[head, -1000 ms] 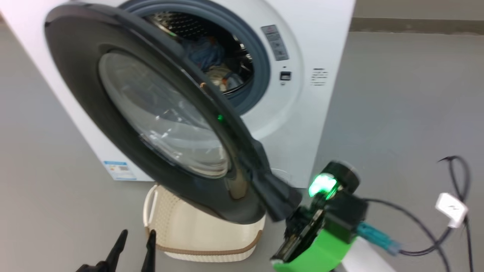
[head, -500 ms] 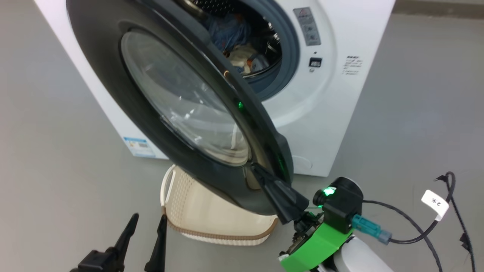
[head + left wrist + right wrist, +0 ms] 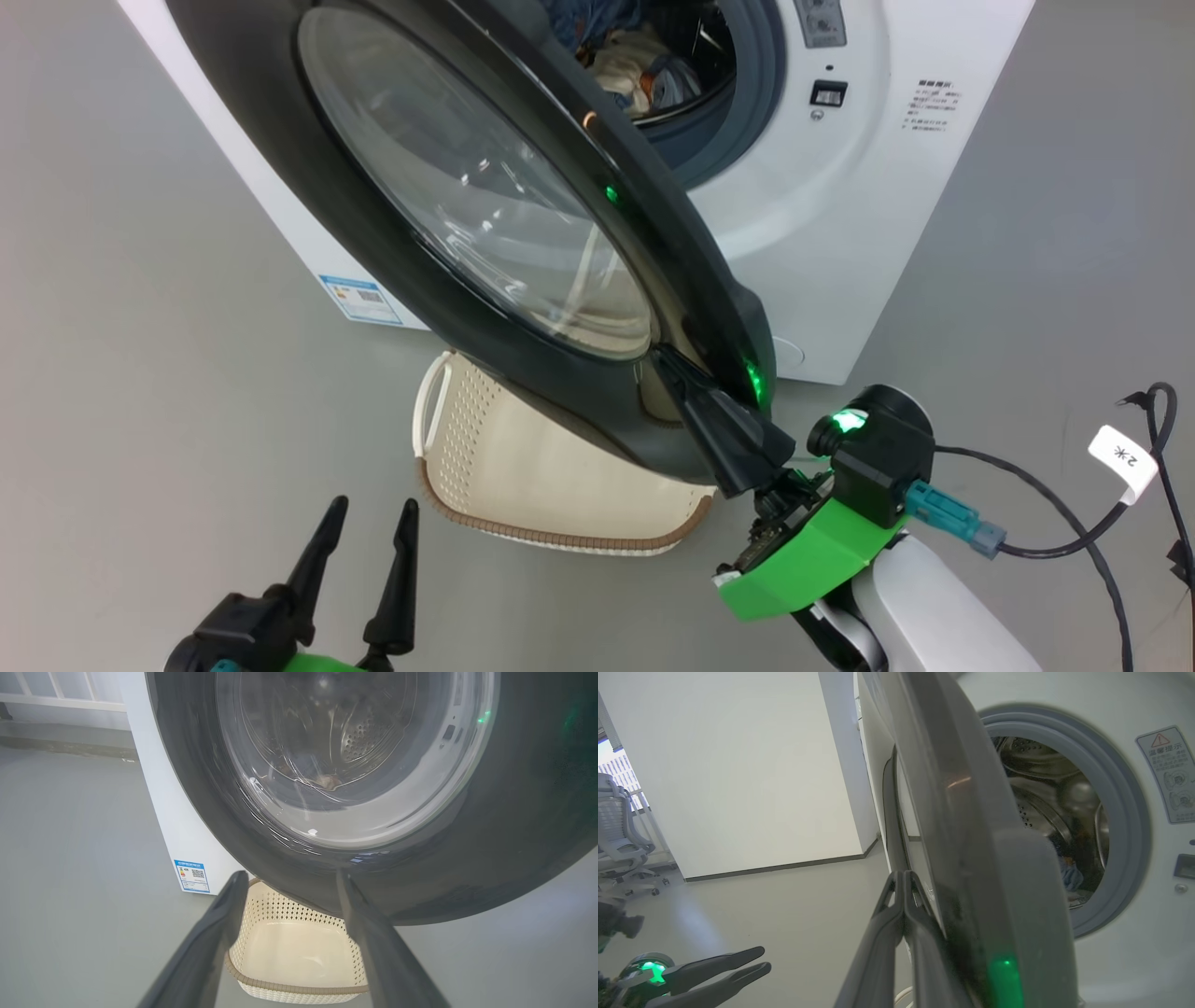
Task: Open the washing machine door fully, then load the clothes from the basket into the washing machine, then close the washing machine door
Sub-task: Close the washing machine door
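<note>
Washing machine door (image 3: 448,215) ajar, swung out from the white washing machine (image 3: 840,233) on the robot's left-hand hinge side, with glossy black rim and bulging clear glass turned toward the head camera. Seen nearly edge-on in the right wrist view, with grey gasket (image 3: 1129,826) and steel drum (image 3: 1041,788) open to that view's right.

Clothes (image 3: 635,70) inside the drum: cream and blue cloth visible past the door's upper edge, low in the tub.

Basket (image 3: 457,439) on the grey floor (image 3: 140,420) just in front of the washer, partly under the door's lower rim. Pale bottom in plain sight in the left wrist view. Small blue label (image 3: 359,299) at the washer's base, to the basket's left.

Right gripper (image 3: 665,362) clenched, both dark fingers pressed flat together with nothing between them. Fingers laid along the door's lower right rim, on the face turned away from the drum opening, apparently touching it. Green lamp (image 3: 850,420) lit on the wrist behind, its glow reflected in the black rim.

Left gripper (image 3: 373,511) released, fingers spread apart and holding nothing. Low at the left, near the basket's left end but apart from it, with tips pointing up toward the underside of the door and clear of both.

Office chair (image 3: 619,830) far off at the edge of the right wrist view.
</note>
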Motion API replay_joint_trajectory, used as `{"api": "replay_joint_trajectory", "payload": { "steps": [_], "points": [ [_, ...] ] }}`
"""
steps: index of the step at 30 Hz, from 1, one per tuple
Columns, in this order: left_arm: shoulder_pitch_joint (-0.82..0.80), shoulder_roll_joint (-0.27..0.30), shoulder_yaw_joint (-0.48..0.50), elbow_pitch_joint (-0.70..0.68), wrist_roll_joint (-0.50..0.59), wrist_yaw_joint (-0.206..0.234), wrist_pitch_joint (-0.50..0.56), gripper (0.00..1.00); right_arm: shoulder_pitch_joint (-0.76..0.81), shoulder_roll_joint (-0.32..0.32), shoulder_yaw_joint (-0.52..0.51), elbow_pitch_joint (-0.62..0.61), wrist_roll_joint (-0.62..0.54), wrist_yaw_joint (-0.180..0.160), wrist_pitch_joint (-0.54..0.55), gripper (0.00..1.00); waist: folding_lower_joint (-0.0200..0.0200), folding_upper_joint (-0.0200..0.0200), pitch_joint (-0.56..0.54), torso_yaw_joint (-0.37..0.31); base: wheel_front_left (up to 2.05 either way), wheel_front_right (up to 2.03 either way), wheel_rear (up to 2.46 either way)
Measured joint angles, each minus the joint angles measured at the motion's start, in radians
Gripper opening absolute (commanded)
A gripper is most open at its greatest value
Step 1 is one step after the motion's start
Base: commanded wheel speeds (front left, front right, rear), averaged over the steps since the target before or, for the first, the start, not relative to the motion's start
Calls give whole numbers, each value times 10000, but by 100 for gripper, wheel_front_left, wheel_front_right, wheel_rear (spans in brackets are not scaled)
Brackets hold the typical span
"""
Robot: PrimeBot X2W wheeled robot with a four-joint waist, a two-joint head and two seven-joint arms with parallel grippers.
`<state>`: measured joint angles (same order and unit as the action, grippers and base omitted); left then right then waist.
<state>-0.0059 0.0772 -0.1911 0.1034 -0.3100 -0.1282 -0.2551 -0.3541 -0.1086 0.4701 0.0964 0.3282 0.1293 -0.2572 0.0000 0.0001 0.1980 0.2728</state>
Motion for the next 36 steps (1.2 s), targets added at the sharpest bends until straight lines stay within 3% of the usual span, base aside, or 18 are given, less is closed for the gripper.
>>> {"api": "replay_joint_trajectory", "payload": {
  "steps": [20,36],
  "points": [
    [-625,-284,-407,-290,-48,0,-2,100,-1241,-884,-955,-111,-104,10,0,0,0,0,984,106,0,0,0],
    [-1482,-359,-1003,-928,-219,0,-2,100,-3290,-2171,-1511,134,-276,12,-2,0,0,0,2316,561,0,0,0]
  ]
}}
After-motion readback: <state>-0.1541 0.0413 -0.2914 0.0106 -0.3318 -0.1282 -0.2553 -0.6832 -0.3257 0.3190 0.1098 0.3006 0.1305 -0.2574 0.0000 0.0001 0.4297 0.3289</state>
